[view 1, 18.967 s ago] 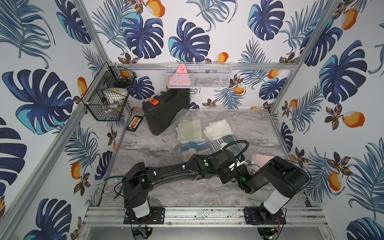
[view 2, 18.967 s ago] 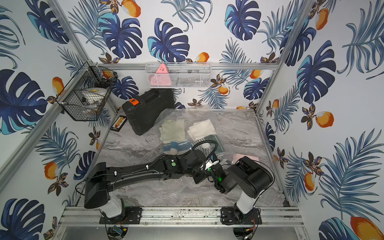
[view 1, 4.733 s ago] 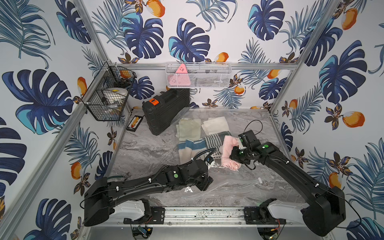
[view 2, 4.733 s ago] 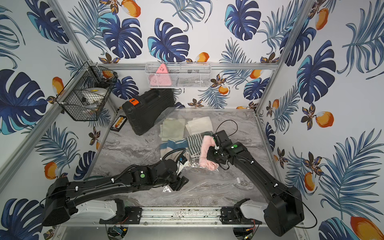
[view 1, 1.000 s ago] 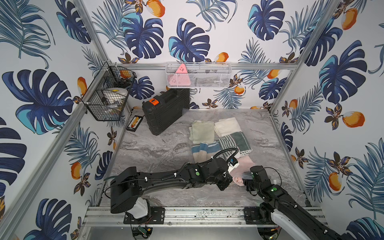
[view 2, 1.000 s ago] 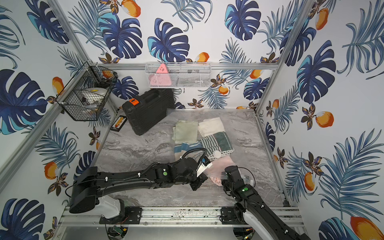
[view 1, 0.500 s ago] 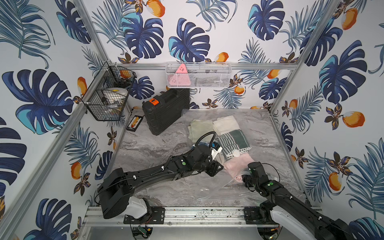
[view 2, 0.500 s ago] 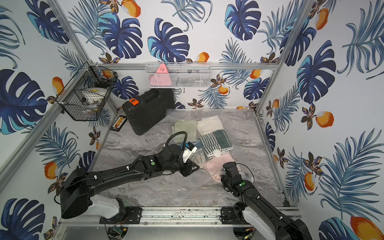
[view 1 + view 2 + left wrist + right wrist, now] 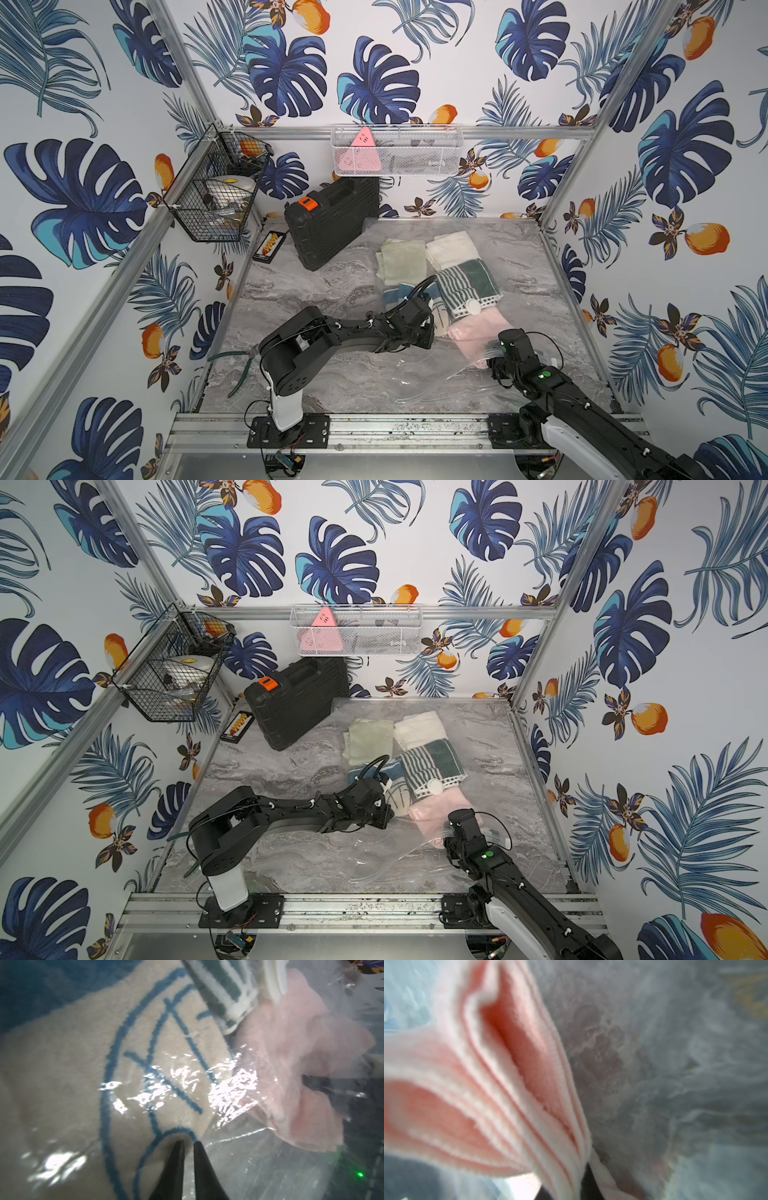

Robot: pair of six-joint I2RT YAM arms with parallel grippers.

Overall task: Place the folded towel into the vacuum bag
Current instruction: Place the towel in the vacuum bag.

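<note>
The vacuum bag (image 9: 419,376) lies flat on the marble table, clear and crinkly, with its white valve (image 9: 473,308) showing in both top views. The folded towel (image 9: 478,332) is pink and lies under the bag's top film at its near right end. My right gripper (image 9: 492,360) is shut on the towel's near end. In the right wrist view the towel's folds (image 9: 512,1076) wrap over the jaws. My left gripper (image 9: 432,332) sits at the bag's near edge beside a cream and blue towel (image 9: 83,1068). Its jaws (image 9: 188,1143) are nearly together and appear to pinch the film.
Several other folded towels lie deeper in the bag, among them a striped dark green one (image 9: 469,286) and a pale green one (image 9: 401,259). A black tool case (image 9: 332,224) stands at the back left. Green-handled pliers (image 9: 241,365) lie near the left arm's base.
Over the last second the pink towel has gone deeper under the film. My left gripper swung back and left, then came forward again to the bag's near edge. The right gripper barely moved.
</note>
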